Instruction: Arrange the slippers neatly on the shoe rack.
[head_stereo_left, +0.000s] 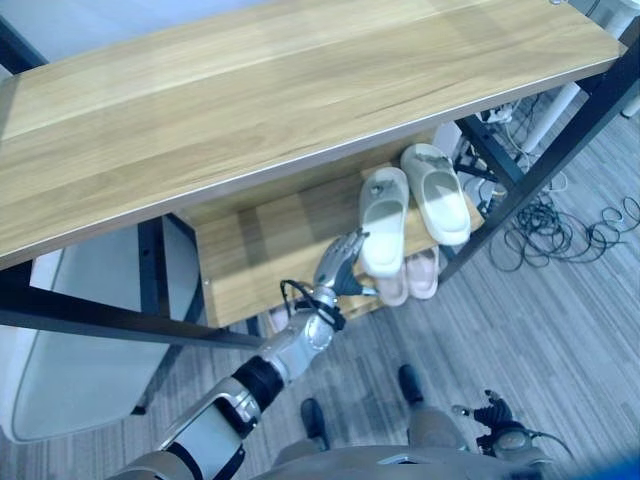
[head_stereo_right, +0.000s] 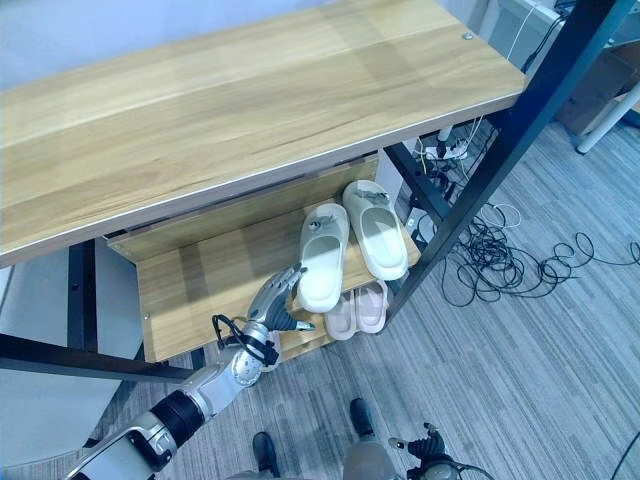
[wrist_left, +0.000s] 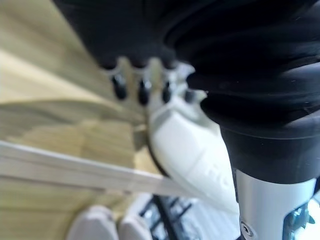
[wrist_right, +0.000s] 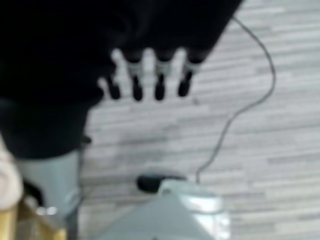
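Two pale slippers lie side by side, toes pointing away, at the right end of the rack's middle shelf (head_stereo_left: 265, 250). The left slipper (head_stereo_left: 383, 215) juts over the shelf's front edge with its heel; the right slipper (head_stereo_left: 438, 190) lies further in. My left hand (head_stereo_left: 338, 265) is open, its straight fingers resting against the left slipper's heel (wrist_left: 192, 145). A pair of pink slippers (head_stereo_left: 412, 278) sits on the shelf below. My right hand (head_stereo_left: 495, 412) hangs low over the floor, open, with nothing in its fingers (wrist_right: 145, 75).
The wide wooden top shelf (head_stereo_left: 250, 90) overhangs the middle shelf. Black frame posts (head_stereo_left: 560, 140) bound the rack's right end. Loose cables (head_stereo_left: 560, 232) lie on the floor to the right. A white object (head_stereo_left: 70, 350) stands at the left behind the frame.
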